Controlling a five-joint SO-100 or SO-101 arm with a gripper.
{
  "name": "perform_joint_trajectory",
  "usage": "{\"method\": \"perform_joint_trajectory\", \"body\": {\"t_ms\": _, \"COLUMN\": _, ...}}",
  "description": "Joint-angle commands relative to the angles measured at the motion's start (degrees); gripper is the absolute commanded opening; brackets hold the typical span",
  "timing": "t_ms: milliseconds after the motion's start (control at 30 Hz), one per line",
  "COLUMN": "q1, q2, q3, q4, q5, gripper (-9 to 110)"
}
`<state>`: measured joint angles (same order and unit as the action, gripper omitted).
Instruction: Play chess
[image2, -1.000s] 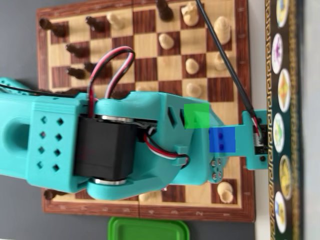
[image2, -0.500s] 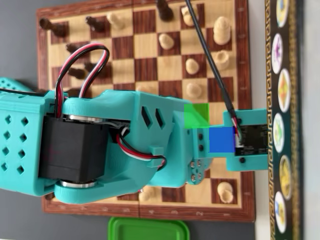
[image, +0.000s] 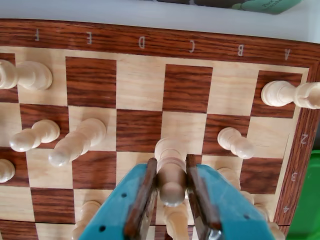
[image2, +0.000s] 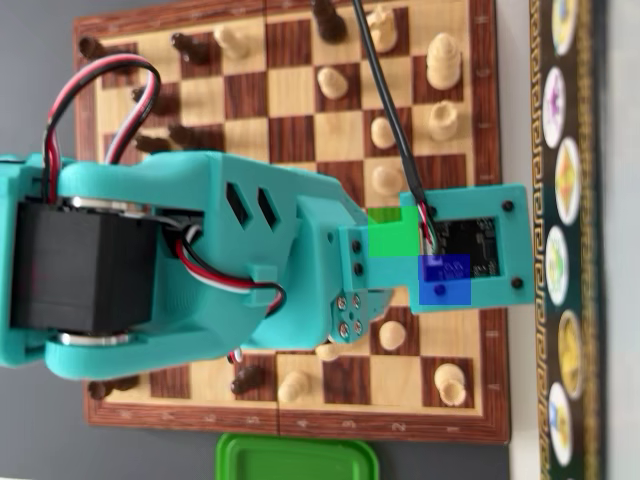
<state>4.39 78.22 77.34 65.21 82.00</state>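
Observation:
The wooden chessboard (image: 140, 85) fills the wrist view. My gripper (image: 171, 165) comes in from the bottom edge, teal with brown pads (image: 146, 192). Its jaws are shut on a light wooden chess piece (image: 171, 175), pressing against its neck from both sides. The piece's base sits over the C file near row 3; whether it touches the board I cannot tell. In the overhead view the teal arm (image2: 200, 260) lies across the middle of the chessboard (image2: 290, 100), and its wrist camera mount (image2: 470, 250) hides the gripper and the held piece.
Light pieces (image: 75, 145) (image: 235, 142) (image: 290, 94) stand around the held one. Dark pieces (image2: 190, 45) stand along the board's left side in the overhead view. A green lid (image2: 297, 458) lies below the board. A black patterned box (image2: 567, 240) runs along the right.
In the overhead view the arm's bulk has slid left and looks slightly larger. This uncovers light and dark pieces in the board's lower rows. The wrist mount has shifted slightly left.

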Motion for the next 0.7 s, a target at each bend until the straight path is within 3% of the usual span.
{"method": "perform_joint_trajectory", "body": {"t_ms": 0, "q1": -0.9, "q2": 4.4, "q3": 1.0, "q4": -0.4, "q5": 1.1, "gripper": 4}}
{"method": "perform_joint_trajectory", "body": {"t_ms": 667, "q1": -4.9, "q2": 6.4, "q3": 5.8, "q4": -6.3, "q5": 3.7, "gripper": 4}}
